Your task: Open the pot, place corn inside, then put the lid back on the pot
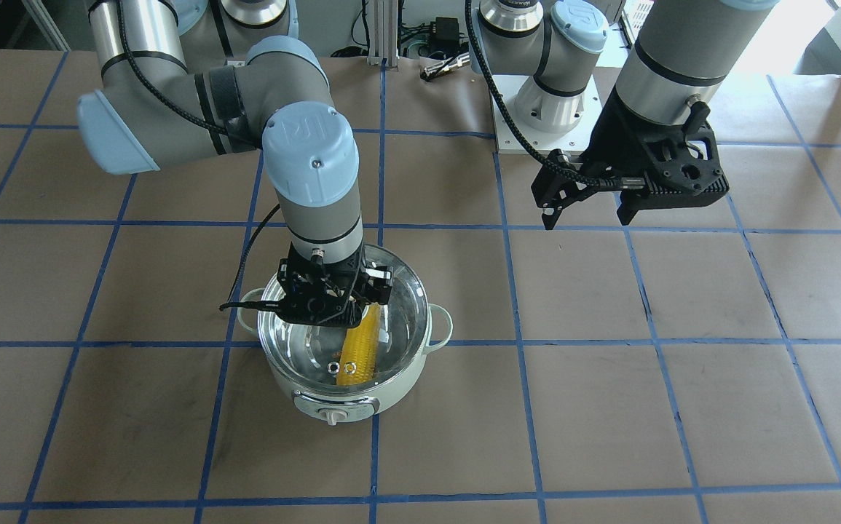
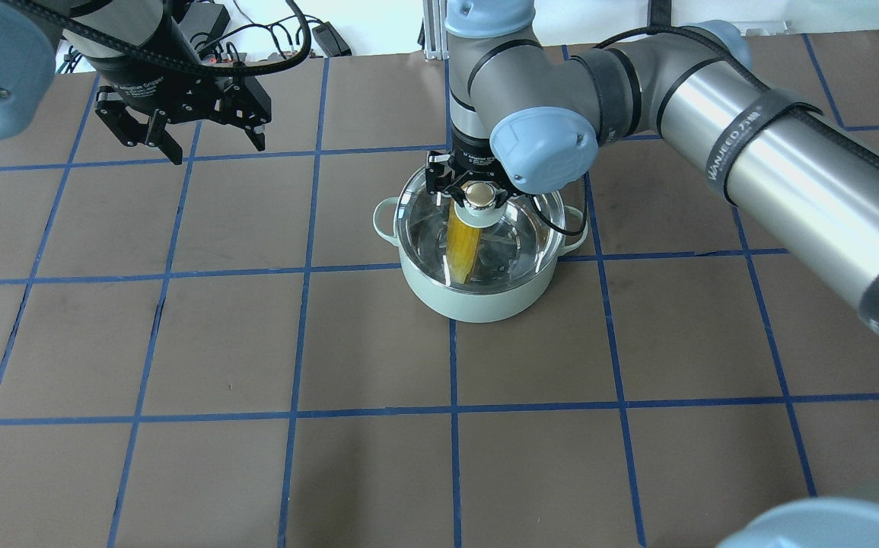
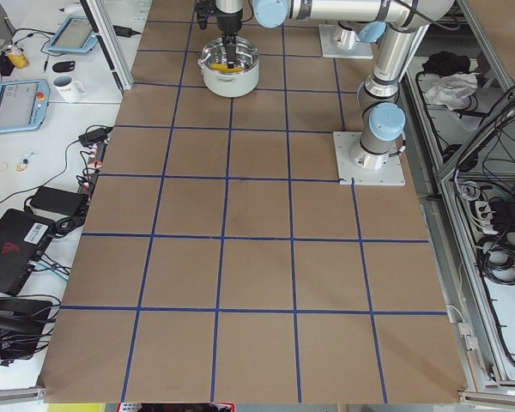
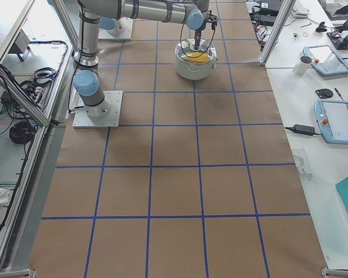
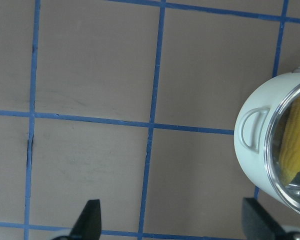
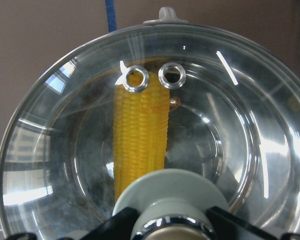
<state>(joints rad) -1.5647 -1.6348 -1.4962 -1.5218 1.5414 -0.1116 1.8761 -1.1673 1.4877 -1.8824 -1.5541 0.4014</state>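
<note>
Lid knob being let go by right claw, over pot, corn inside; left claw spread, empty.

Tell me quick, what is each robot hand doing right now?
Left hand: open, holding nothing.
Right hand: opening to let go of the knob of the lid, which sits on the pot.

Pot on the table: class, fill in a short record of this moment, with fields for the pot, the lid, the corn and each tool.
pot: pale green, upright on the table
lid: clear glass, seated on the pot
corn: lying inside the pot, seen through the lid
right tool: over the pot, fingers opening to let go of the knob of the lid
left tool: open, empty, above the table, apart from the pot
</note>
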